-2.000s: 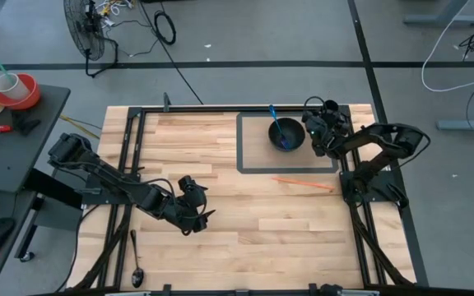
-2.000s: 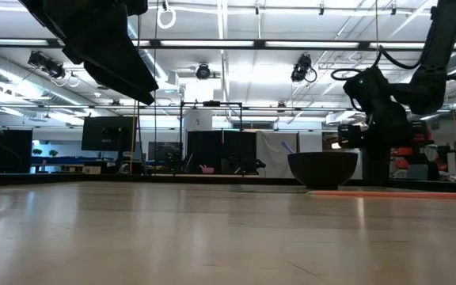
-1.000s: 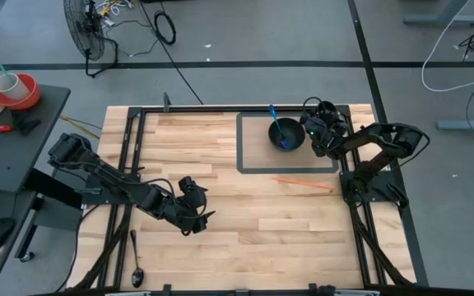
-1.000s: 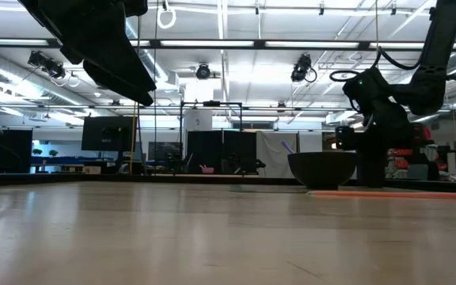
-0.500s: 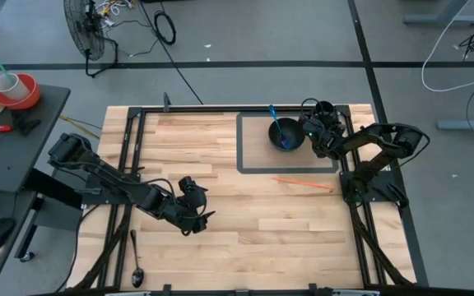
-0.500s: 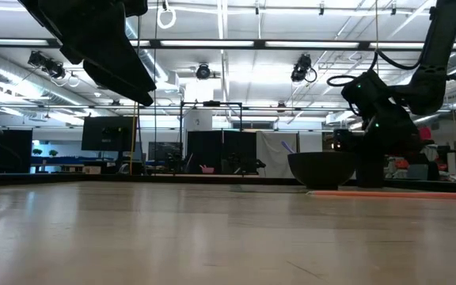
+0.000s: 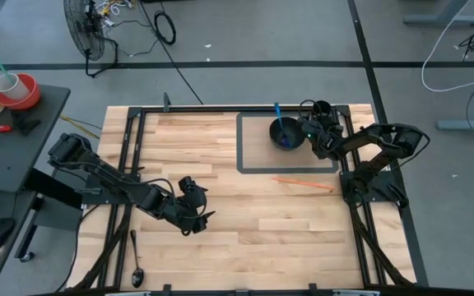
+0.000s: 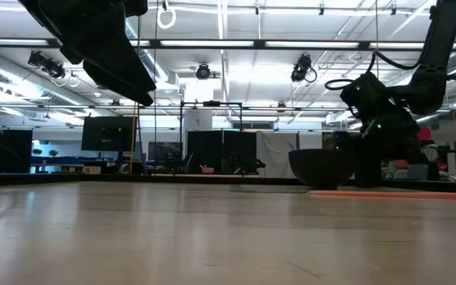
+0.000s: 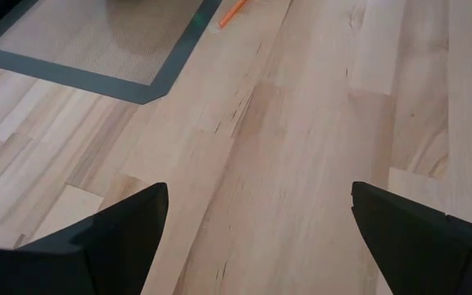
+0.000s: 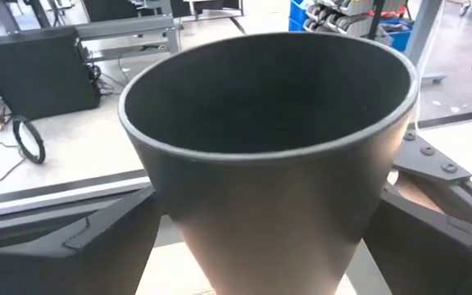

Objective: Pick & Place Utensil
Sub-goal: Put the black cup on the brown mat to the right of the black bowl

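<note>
Two arms over the worktop (image 7: 245,230); landmark = black bowl (image 7: 285,134). Bowl sits on the grey-bordered mat (image 7: 253,144), toward the mat's right side, w/ a blue utensil (image 7: 277,114) standing in it, handle leaning out over the bowl's far rim. Right claw (image 7: 307,131) is at the bowl's right side, close against its wall; in the right wrist view a black cup (image 10: 273,139) fills the frame between the two dark fingers (image 10: 97,238), fingers set wide apart either side of it, contact w/ the wall can't be told. Low view: bowl (image 8: 323,168) reads as a dark shape w/ the right claw (image 8: 370,131) just beside it, arm coming down from above. Orange utensil (image 7: 303,182) lies flat on bare wood just off the mat's near edge, below and slightly right of the bowl, touching nothing; seen as a thin orange line in low view (image 8: 386,192) and at the frame edge in left wrist view (image 9: 233,12). Black spoon (image 7: 136,259) lies well apart from the bowl, at the worktop's near left edge. Left claw (image 7: 194,215) hangs over the left-centre boards, well apart from bowl and mat, fingers (image 9: 113,229) spread apart w/ nothing between them, only wood under it.
</note>
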Robot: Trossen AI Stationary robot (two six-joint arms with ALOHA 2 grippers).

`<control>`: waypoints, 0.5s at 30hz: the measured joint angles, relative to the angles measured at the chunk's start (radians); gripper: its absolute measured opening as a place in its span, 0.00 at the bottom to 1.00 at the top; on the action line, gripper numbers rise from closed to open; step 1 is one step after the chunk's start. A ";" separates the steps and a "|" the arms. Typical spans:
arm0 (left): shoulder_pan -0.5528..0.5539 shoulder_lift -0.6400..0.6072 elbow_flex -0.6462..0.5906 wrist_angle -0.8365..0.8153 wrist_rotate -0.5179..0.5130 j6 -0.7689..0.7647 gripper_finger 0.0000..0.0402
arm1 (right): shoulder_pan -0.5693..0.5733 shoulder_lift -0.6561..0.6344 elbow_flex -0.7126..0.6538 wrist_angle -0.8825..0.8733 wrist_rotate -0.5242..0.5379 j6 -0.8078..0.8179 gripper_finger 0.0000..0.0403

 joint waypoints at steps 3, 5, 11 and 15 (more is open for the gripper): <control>0.000 0.000 0.000 0.000 0.000 0.000 0.96 | 0.001 0.000 0.000 0.000 -0.002 0.011 0.99; 0.000 0.000 0.000 0.000 0.000 0.000 0.96 | 0.001 0.000 0.000 0.000 -0.002 0.010 0.99; 0.000 0.000 0.000 0.000 0.000 0.000 0.96 | 0.001 0.000 0.000 -0.002 -0.002 -0.006 0.99; 0.000 0.000 0.000 0.000 0.000 0.000 0.96 | 0.001 0.000 0.000 -0.024 -0.001 -0.006 0.99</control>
